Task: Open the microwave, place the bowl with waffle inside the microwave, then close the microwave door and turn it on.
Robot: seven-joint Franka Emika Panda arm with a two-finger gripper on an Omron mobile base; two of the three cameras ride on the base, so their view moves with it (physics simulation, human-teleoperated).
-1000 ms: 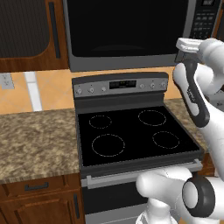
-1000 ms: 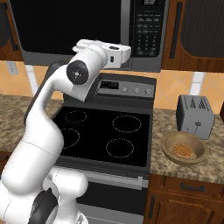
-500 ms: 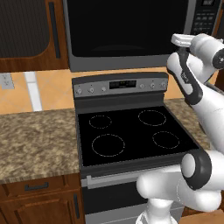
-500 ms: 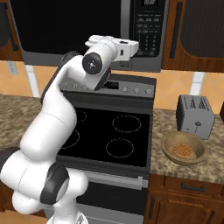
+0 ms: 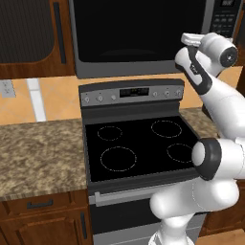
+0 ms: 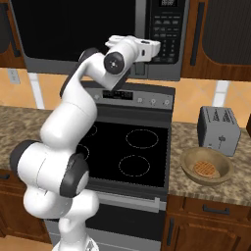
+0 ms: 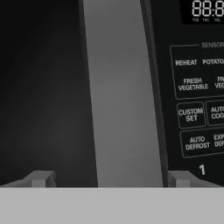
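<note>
Hand view has the gripper (image 7: 109, 179) spread apart, one light gray fingertip at 7 o'clock and the other at 5 o'clock, with the long gray handle (image 7: 120, 92) of the microwave door (image 7: 41, 87) running from 12 to 6 o'clock between them. Neither tip touches the handle as far as can be seen; the gripper holds nothing. Black glass of the door fills the 9 o'clock side, and the keypad (image 7: 197, 109) sits at 3 o'clock, showing buttons such as REHEAT, CUSTOM SET and AUTO DEFROST under a digit display.

Right base view shows the gripper (image 6: 156, 49) raised and pointed at the microwave (image 6: 98, 39), right where door and keypad meet, at about 1 o'clock from the picture's centre. The door is shut. Below the microwave is the stove (image 6: 132, 152) with its black top. On the granite counter (image 6: 196, 191) at 4 o'clock rests the bowl (image 6: 207, 166), upright, with the waffle (image 6: 206, 169) lying inside it. Just behind the bowl, toward 3 o'clock, stands a gray toaster (image 6: 219, 130), close to it but apart.

Left base view puts the hand at 2 o'clock in front of the microwave (image 5: 139, 36), with the stove (image 5: 139, 143) at centre.
</note>
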